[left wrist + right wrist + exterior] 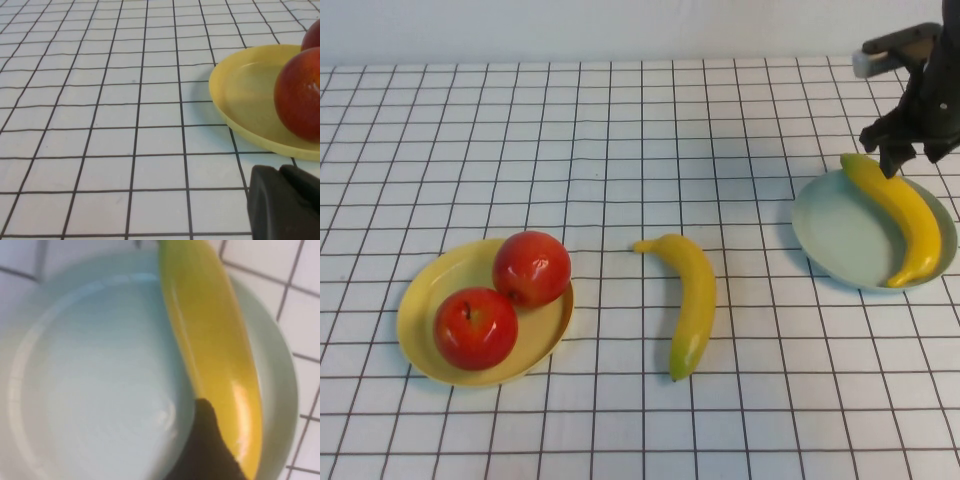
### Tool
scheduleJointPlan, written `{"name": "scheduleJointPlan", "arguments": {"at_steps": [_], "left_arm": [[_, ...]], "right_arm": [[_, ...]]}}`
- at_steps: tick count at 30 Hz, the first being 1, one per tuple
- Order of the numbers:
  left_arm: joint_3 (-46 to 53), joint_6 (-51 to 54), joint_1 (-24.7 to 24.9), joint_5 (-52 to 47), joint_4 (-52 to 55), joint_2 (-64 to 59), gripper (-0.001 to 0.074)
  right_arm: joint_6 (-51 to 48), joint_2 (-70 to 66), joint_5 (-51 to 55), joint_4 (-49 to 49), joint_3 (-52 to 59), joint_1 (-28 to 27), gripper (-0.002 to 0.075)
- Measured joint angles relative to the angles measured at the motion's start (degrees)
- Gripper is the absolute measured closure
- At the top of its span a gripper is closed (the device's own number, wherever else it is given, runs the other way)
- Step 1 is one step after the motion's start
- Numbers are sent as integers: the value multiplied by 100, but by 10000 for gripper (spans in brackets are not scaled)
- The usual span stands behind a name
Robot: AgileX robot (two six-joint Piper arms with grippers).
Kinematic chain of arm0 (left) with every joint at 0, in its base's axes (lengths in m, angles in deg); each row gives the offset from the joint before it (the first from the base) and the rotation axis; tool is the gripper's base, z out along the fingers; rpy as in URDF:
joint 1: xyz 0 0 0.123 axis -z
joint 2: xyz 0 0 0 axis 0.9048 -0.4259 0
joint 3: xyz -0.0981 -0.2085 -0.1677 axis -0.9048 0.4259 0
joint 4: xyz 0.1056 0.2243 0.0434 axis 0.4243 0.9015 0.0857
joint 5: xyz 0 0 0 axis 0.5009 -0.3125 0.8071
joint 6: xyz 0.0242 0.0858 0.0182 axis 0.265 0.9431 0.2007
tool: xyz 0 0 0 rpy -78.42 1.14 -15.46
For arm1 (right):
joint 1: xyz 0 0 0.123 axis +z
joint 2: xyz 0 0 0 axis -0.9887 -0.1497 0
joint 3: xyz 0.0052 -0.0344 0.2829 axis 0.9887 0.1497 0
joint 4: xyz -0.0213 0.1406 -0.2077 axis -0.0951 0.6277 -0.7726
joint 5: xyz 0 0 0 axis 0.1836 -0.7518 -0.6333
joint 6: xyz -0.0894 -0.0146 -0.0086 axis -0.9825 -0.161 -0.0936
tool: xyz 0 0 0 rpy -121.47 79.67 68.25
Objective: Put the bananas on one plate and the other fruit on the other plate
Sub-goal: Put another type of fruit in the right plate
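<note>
One banana [687, 300] lies on the table at the middle. The other banana [900, 210] lies on the blue-green plate [840, 225] at the right. My right gripper [910, 155] hangs open just above that banana's far end. In the right wrist view one dark finger [207, 450] sits beside the banana [215, 330] over the plate [90, 380]. Two red apples [531, 267] [475, 328] sit on the yellow plate [425, 310] at the left. My left gripper [280, 172] is shut and empty, raised over the table short of the yellow plate [245, 95].
The table is covered with a white cloth with a black grid [620, 150]. A white wall runs along the far edge.
</note>
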Motion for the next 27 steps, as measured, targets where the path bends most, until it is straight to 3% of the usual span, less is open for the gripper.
{"name": "scheduleJointPlan", "arguments": {"at_steps": [6,13,16,20,27], "left_arm": [[0,0,0,0,0,0,739],[0,0,0,0,0,0,739],[0,0,0,0,0,0,739],[0,0,0,0,0,0,739],[0,0,0,0,0,0,739]], "right_arm": [[72,705,25,658,-103,425,323],[204,861,25,791,9,1804,374],[216,793,38,714,121,2509,342],[615,604,38,461,156,3019,256],[1443,144,38,309,170,3027,211]]}}
